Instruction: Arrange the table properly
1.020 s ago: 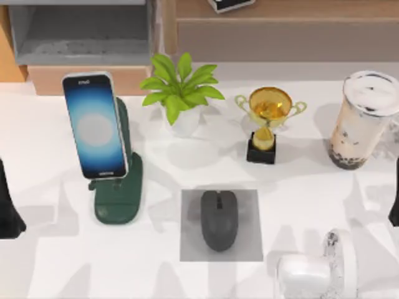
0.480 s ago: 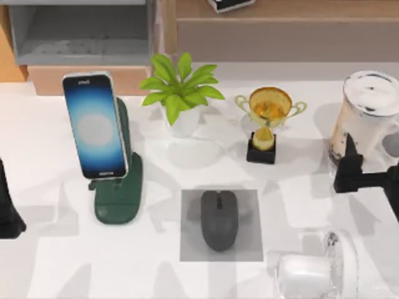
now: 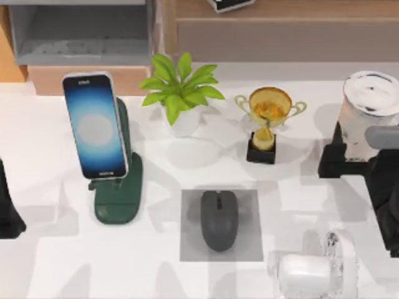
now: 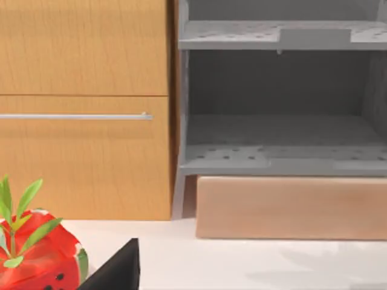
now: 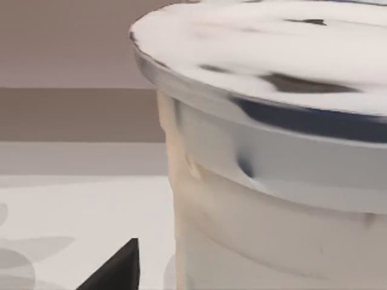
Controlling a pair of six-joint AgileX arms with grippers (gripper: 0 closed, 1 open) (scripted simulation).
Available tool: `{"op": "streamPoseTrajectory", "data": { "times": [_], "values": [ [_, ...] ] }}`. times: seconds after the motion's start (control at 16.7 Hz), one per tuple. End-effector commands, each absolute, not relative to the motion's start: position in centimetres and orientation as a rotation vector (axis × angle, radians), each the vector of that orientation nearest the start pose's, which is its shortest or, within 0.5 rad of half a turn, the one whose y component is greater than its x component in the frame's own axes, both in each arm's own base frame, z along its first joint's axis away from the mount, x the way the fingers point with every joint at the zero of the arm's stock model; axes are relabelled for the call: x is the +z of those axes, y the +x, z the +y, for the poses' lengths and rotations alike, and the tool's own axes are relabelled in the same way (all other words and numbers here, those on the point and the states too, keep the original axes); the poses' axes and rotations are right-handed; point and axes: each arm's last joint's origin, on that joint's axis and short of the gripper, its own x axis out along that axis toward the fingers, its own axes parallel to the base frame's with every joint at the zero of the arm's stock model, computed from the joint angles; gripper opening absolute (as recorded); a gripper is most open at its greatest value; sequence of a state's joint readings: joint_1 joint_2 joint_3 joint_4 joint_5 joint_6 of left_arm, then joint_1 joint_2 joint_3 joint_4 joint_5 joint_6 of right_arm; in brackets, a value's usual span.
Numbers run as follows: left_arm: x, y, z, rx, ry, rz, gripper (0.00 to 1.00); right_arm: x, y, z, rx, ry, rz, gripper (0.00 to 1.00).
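R gripper point(image 3: 341, 156) has come in from the R edge of the top view over the last sec and now sits at the base of the milk-tea cup point(image 3: 369, 109), back-R of the counter point(image 3: 62, 261). One dark finger point(image 3: 331, 159) shows on the cup's L side, touching or v. near it; other side hidden behind cup and arm. Can't tell if fingers are spread or closed on it. R wrist view: cup wall and lid rim point(image 5: 254, 163) v. close up, so approach looks about done.

Cup upright, same spot as before, not lifted.

L gripper point(image 3: 9, 215) parked at L edge, unchanged; finger state can't tell. Its wrist view looks at the wooden shelf unit point(image 4: 84, 109) w/ grey compartment.

Rest untouched: phone point(image 3: 95, 124) on green stand point(image 3: 121, 193), plant point(image 3: 181, 90), trophy point(image 3: 267, 121), mouse point(image 3: 219, 219) on grey mat point(image 3: 249, 243), white fan-like item point(image 3: 312, 271) front-R.

Judgement: cup is first item being tidied; next is grip, then lift. Risk: tall, full cup, low grip — could tip.
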State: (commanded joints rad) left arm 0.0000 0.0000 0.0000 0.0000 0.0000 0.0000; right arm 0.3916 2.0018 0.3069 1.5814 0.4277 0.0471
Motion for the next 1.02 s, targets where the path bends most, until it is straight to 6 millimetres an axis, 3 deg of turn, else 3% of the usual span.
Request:
{"op": "streamPoseTrajectory", "data": {
  "times": [0.24, 0.6, 0.84, 1.02],
  "values": [
    [16.0, 10.6, -0.1, 0.000, 0.000, 0.000, 1.00, 7.8, 24.5, 8.7, -0.019, -0.012, 0.100, 1.00],
    [16.0, 10.6, -0.1, 0.000, 0.000, 0.000, 1.00, 7.5, 27.3, 8.8, -0.017, -0.011, 0.098, 1.00],
    [16.0, 10.6, -0.1, 0.000, 0.000, 0.000, 1.00, 7.5, 27.5, 8.8, -0.017, -0.011, 0.098, 1.00],
    [16.0, 10.6, -0.1, 0.000, 0.000, 0.000, 1.00, 7.5, 27.5, 8.8, -0.017, -0.011, 0.098, 0.77]
  ]
}}
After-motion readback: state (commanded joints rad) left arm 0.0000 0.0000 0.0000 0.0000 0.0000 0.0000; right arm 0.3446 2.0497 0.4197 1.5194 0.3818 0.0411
